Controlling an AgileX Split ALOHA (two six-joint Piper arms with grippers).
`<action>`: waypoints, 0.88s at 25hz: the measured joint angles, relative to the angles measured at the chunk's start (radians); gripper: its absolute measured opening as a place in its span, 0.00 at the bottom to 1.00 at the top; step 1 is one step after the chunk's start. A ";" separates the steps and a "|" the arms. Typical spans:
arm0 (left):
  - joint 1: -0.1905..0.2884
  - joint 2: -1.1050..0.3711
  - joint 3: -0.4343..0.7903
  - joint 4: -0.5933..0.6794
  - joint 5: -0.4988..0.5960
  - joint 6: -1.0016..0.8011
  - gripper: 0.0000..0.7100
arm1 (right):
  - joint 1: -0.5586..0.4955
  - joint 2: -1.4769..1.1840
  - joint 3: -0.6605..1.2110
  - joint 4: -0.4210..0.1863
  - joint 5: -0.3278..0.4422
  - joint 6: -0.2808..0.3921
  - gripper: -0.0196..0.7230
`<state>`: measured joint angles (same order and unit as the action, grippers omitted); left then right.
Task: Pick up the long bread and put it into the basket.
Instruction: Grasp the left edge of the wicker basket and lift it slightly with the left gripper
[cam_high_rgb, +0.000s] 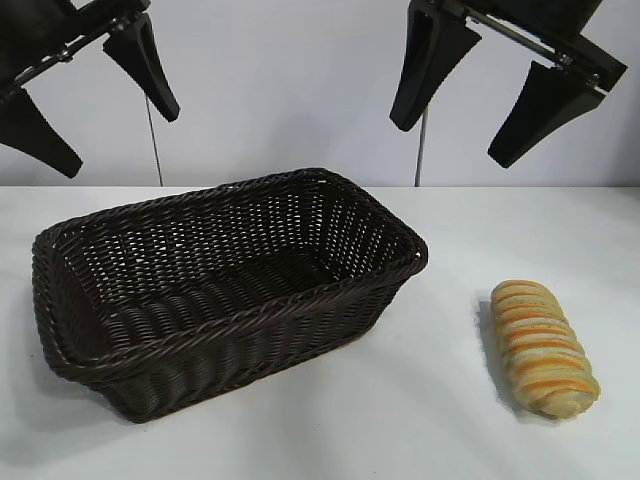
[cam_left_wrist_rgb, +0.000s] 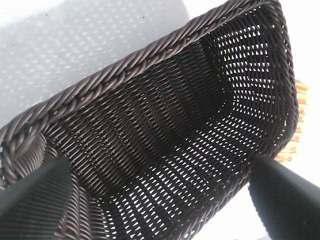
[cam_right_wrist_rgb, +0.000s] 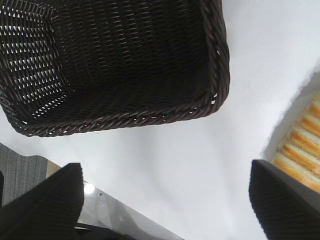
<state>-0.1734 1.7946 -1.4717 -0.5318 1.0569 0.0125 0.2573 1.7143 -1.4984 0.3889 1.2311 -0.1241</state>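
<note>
White table (cam_high_rgb: 330, 430) carrying the dark brown wicker basket (cam_high_rgb: 225, 290) at left of centre, its long axis running from near left to far right. Left end effector (cam_high_rgb: 95, 90) raised above the basket's far left, fingers spread wide, holding nothing. Right end effector (cam_high_rgb: 500, 90) raised at far right, fingers likewise apart and unloaded. Long bread (cam_high_rgb: 542, 347) lying on the table to the right of the basket, apart from it.

Lab-style test bench: bare white table (cam_high_rgb: 320, 430), plain white backdrop (cam_high_rgb: 290, 90).
</note>
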 joint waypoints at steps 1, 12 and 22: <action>0.005 0.000 -0.014 0.000 0.025 0.000 0.98 | 0.000 0.000 0.000 0.000 0.000 0.000 0.86; 0.059 -0.125 -0.167 0.368 0.176 -0.323 0.98 | 0.000 0.000 0.000 0.000 0.000 0.000 0.86; 0.058 -0.238 0.121 0.374 0.168 -0.375 0.98 | 0.000 0.000 0.000 -0.004 0.000 0.000 0.86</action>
<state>-0.1156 1.5569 -1.3504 -0.1579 1.2246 -0.3628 0.2573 1.7143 -1.4984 0.3845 1.2311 -0.1241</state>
